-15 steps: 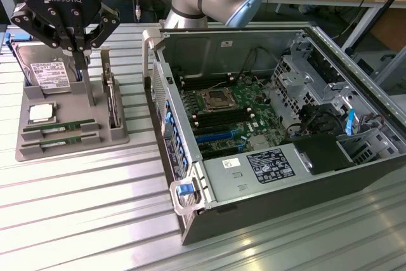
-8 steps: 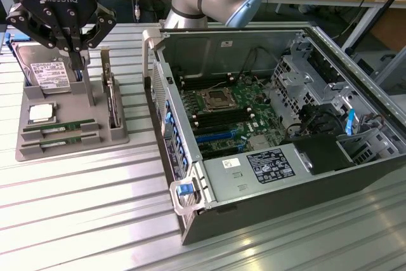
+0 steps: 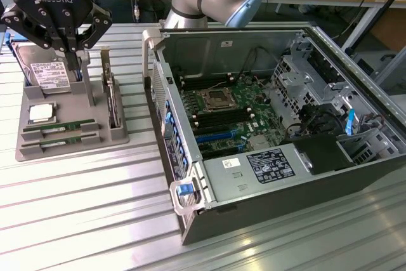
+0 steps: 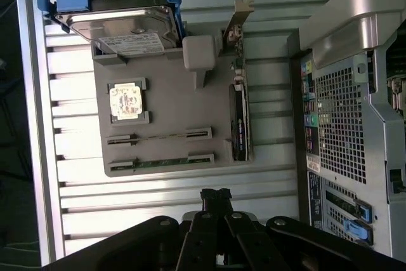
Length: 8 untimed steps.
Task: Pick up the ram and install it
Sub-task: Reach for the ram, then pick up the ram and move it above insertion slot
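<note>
while two ram sticks (image 3: pixel 60 128) are lying in the front slots of the grey tray (image 3: pixel 70 150), processor (image 3: pixel 40 113) sitting behind them, hard drive (image 3: pixel 47 74) standing further back, gripper (image 4: pixel 216 196) hovering over the tray, clenched on nothing

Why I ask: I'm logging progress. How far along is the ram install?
Nothing done yet: both ram sticks sit in the gray tray. In hand: nothing; the gripper hovers near it, jaws shut. Left: pickup and seating in the motherboard slots.
</note>
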{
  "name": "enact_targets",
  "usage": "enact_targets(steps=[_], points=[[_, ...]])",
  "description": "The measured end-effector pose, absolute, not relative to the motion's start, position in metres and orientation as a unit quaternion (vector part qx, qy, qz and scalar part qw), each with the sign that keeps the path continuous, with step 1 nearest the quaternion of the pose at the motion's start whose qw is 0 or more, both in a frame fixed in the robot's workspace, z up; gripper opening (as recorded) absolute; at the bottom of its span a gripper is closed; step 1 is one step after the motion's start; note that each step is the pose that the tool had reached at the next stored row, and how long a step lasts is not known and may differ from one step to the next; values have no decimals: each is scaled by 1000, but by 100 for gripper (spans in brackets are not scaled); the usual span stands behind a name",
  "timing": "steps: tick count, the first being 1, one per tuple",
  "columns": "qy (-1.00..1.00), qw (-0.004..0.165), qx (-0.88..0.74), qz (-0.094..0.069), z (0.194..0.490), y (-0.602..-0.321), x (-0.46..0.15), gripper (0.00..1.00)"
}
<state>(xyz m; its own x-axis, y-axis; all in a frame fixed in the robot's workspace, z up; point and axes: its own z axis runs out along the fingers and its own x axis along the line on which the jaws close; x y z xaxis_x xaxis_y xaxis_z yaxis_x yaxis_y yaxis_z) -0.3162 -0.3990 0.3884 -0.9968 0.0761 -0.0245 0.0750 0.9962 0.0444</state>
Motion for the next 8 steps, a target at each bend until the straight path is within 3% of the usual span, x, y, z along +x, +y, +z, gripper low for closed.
enact_targets(steps=[8], points=[[999,13,38,22,388,-399,-316,11]])
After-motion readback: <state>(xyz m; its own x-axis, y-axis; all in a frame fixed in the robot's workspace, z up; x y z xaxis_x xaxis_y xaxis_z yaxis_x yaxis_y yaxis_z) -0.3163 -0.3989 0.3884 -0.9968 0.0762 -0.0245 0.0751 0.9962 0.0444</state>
